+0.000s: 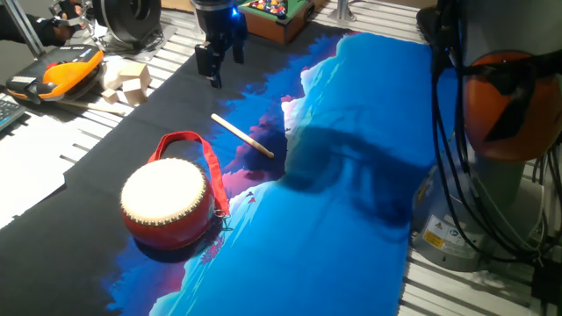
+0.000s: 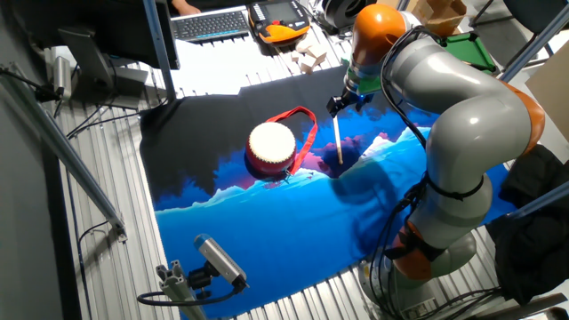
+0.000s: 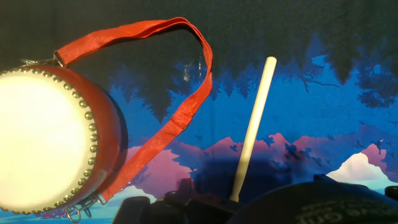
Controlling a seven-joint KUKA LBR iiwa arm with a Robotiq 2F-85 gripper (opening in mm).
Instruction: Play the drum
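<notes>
The drum [image 1: 167, 197] has a red body and a cream skin, and it sits upright on the printed cloth, left of centre. Its red strap [image 3: 155, 31] loops out toward the thin wooden stick [image 1: 243, 136], which lies flat on the cloth. In the other fixed view the drum [image 2: 270, 147] and stick [image 2: 339, 140] lie side by side. My gripper [image 1: 219, 66] hangs above the far end of the cloth, beyond the stick, open and holding nothing. The hand view looks down on the drum [image 3: 37, 137] at left and the stick [image 3: 252, 130] at centre.
Wooden blocks [image 1: 127, 81] and an orange-and-black handset [image 1: 61, 70] lie off the cloth at the far left. A small billiards toy [image 1: 277, 13] stands behind the gripper. The arm's base [image 2: 444, 222] and a camera on a stand [image 2: 218, 258] sit at the table's edges.
</notes>
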